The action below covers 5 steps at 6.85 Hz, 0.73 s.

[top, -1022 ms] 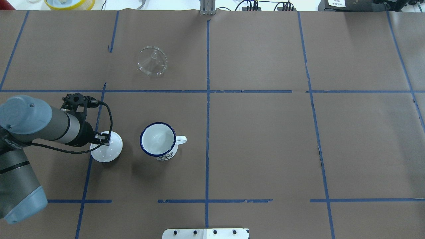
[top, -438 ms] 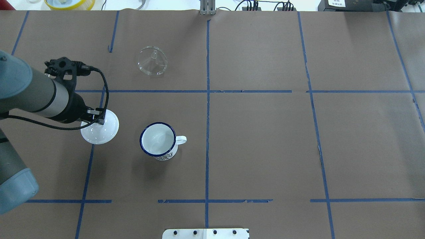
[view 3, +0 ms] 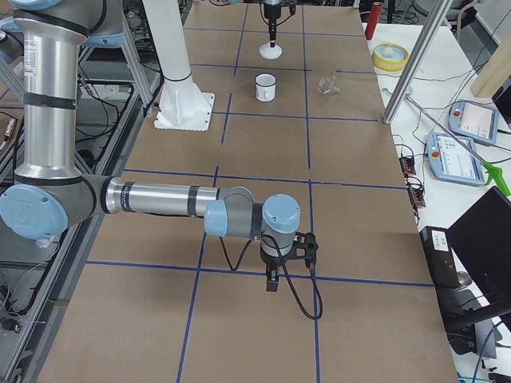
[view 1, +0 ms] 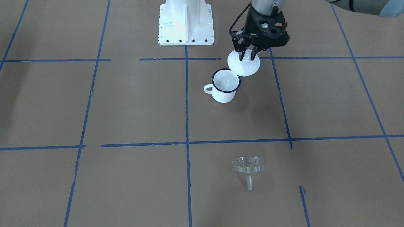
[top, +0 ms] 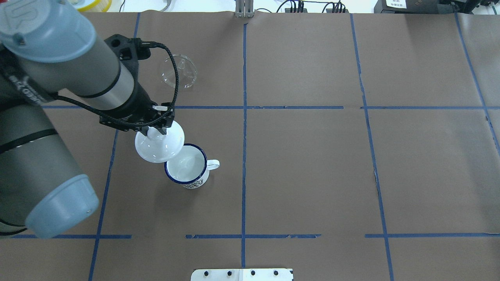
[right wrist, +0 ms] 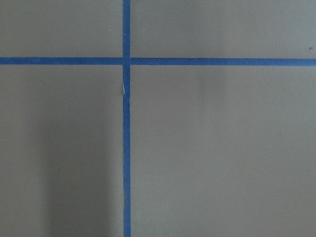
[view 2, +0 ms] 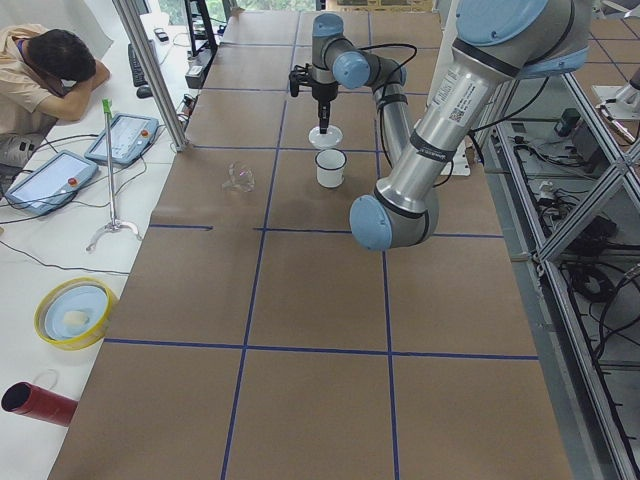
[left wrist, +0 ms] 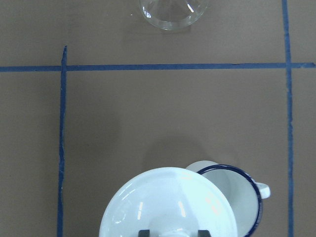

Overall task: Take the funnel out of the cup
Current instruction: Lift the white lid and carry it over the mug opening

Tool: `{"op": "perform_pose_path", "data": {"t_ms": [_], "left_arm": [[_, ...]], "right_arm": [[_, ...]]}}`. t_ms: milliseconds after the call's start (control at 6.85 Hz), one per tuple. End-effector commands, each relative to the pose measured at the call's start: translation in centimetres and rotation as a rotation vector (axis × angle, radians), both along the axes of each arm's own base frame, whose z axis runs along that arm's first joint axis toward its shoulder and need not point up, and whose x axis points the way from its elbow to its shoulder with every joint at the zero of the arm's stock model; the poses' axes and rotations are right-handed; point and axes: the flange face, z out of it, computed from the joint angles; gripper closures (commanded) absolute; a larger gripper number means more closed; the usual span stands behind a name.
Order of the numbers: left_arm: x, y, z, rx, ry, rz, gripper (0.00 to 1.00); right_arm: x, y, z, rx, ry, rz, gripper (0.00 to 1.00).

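Observation:
The clear funnel (top: 179,72) lies on its side on the brown paper at the far left, apart from the cup; it also shows in the front view (view 1: 249,165) and the left wrist view (left wrist: 173,10). The white enamel cup (top: 191,168) with a blue rim stands upright and looks empty (view 1: 224,85). My left gripper (top: 156,132) is shut on the knob of a white domed lid (top: 158,150) and holds it in the air, overlapping the cup's rim (left wrist: 237,192). My right gripper (view 3: 273,283) hangs low over bare paper far away; I cannot tell if it is open or shut.
The robot's white base plate (view 1: 186,22) sits at the near table edge. A yellow bowl (view 2: 75,312), a red cylinder (view 2: 40,403) and an operator (view 2: 50,70) are beyond the far edge. Blue tape lines (right wrist: 126,148) cross the paper.
My left arm has lifted the white lid from the table left of the cup and carried it right, so it now overlaps the cup's rim. Funnel and cup have not moved.

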Motion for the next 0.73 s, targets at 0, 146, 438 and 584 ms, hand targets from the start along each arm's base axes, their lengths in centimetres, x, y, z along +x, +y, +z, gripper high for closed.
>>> {"op": "perform_pose_path", "data": {"t_ms": [0,146,438,584], "left_arm": [[6.8,-0.8,0.7,-0.053,0.016,-0.002,1.00],[8.4,-1.8,2.2,-0.053,0.020,-0.002,1.00],[9.5,-1.4,4.7,-0.036,-0.014,-0.010,1.00],[9.0,-1.2,5.6,-0.033,-0.016,-0.009,1.00]], "right_arm": [[0.0,0.0,0.0,0.000,0.000,0.000,0.00],[0.0,0.0,0.0,0.000,0.000,0.000,0.00],[0.0,0.0,0.0,0.000,0.000,0.000,0.00],[0.0,0.0,0.0,0.000,0.000,0.000,0.00]]}}
